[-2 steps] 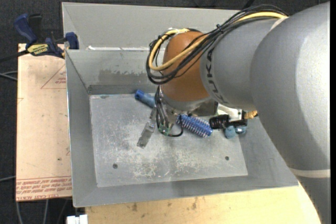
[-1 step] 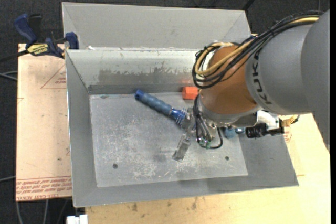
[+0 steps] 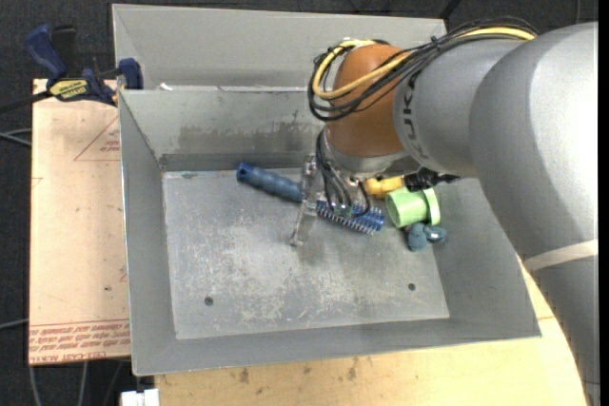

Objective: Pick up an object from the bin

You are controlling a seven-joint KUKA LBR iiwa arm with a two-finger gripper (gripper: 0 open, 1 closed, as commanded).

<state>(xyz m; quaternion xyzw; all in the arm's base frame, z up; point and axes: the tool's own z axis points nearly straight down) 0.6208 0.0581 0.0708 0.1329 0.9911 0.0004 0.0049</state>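
Note:
My gripper hangs below the arm's wrist, low over the bin floor in the middle of the back half. Its tip comes down right at a blue brush, which lies aslant with its handle pointing to the back left and its bristled head to the right of the gripper. I cannot make out whether the gripper touches the brush or is just in front of it. Right of the brush head lies a light green roll.
A small yellow thing sits just behind the green roll, and a small blue-grey piece lies in front of it. The arm and its orange cover hide the bin's back right part.

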